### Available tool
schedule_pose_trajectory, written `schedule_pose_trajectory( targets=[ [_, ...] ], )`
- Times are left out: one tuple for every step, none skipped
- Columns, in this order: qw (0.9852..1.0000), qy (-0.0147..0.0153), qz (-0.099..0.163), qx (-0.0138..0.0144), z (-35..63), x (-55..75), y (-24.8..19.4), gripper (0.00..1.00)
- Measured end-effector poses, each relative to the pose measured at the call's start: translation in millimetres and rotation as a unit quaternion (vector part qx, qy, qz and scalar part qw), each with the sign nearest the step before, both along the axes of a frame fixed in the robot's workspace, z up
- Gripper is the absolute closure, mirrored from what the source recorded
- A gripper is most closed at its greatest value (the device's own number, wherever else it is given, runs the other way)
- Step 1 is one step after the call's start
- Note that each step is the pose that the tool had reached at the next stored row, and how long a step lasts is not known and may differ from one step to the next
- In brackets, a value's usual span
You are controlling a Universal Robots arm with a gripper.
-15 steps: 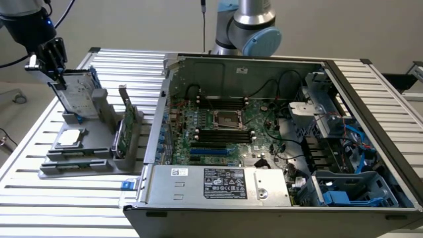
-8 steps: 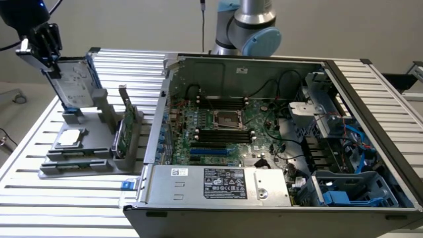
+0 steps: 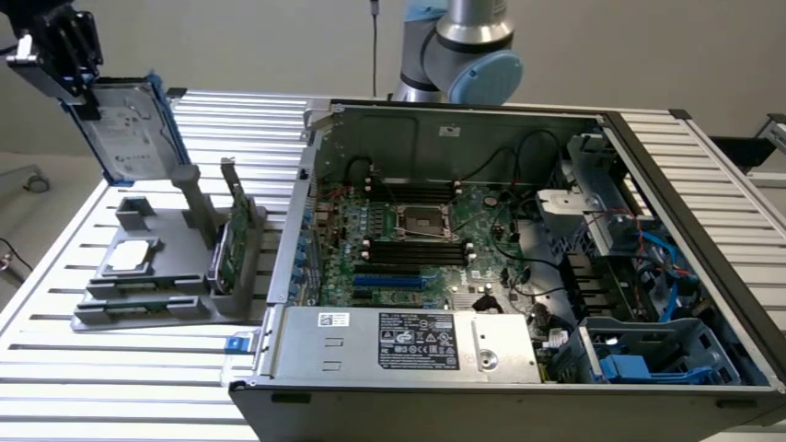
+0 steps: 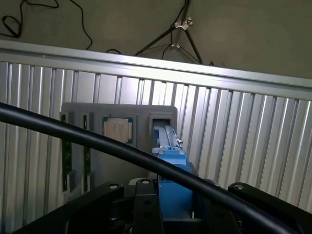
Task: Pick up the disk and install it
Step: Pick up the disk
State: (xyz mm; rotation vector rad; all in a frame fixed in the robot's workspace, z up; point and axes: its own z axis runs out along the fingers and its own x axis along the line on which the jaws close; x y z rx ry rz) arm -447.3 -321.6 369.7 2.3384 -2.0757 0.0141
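The disk (image 3: pixel 127 127), a silver-grey drive with a white label and blue side rails, hangs on edge in the air at the far upper part of the exterior view's left. My gripper (image 3: pixel 72 66) is shut on its upper end and holds it above the grey holder stand (image 3: pixel 157 296). In the wrist view the disk's blue rail (image 4: pixel 170 163) runs out from between my black fingers (image 4: pixel 109 197), with my gripper (image 4: pixel 175 207) closed around it and the stand (image 4: pixel 122 112) below. A black cable crosses in front of the disk.
The open computer case (image 3: pixel 687 198) with its motherboard (image 3: pixel 411 235) takes up the exterior view's right, with a blue drive bay (image 3: pixel 651 354) at its near corner. On the stand sit a processor chip (image 3: pixel 131 257) and an upright green card (image 3: pixel 226 250). A slatted metal table (image 3: pixel 110 368) lies underneath.
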Motion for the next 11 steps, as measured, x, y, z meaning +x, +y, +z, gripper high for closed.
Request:
schedule_pose_trajectory(
  targets=[
    [1.0, 0.0001, 0.0, 0.0, 4.5, 0.0, 0.0, 0.67],
    [1.0, 0.0, 0.0, 0.0, 9.1, 0.0, 0.1, 0.67],
    [1.0, 0.0, 0.0, 0.0, 13.6, 0.0, 0.0, 0.67],
    [1.0, 0.0001, 0.0, 0.0, 18.0, 0.0, 0.0, 0.67],
    [1.0, 0.0, 0.0, 0.0, 22.5, 0.0, 0.1, 0.67],
    [1.0, 0.0001, 0.0, 0.0, 27.4, 0.0, 0.1, 0.67],
    [1.0, 0.0, 0.0, 0.0, 31.7, 0.4, 0.1, 0.67],
    [1.0, 0.0, 0.0, 0.0, 36.2, 1.3, 0.1, 0.67],
    [1.0, 0.0002, 0.0, -0.0001, 40.3, 2.9, 0.1, 0.67],
    [1.0, 0.0003, 0.0, 0.0001, 43.5, 6.1, 0.2, 0.67],
    [1.0, 0.001, 0.0, 0.0, 46.7, 10.8, 0.1, 0.67]
  ],
)
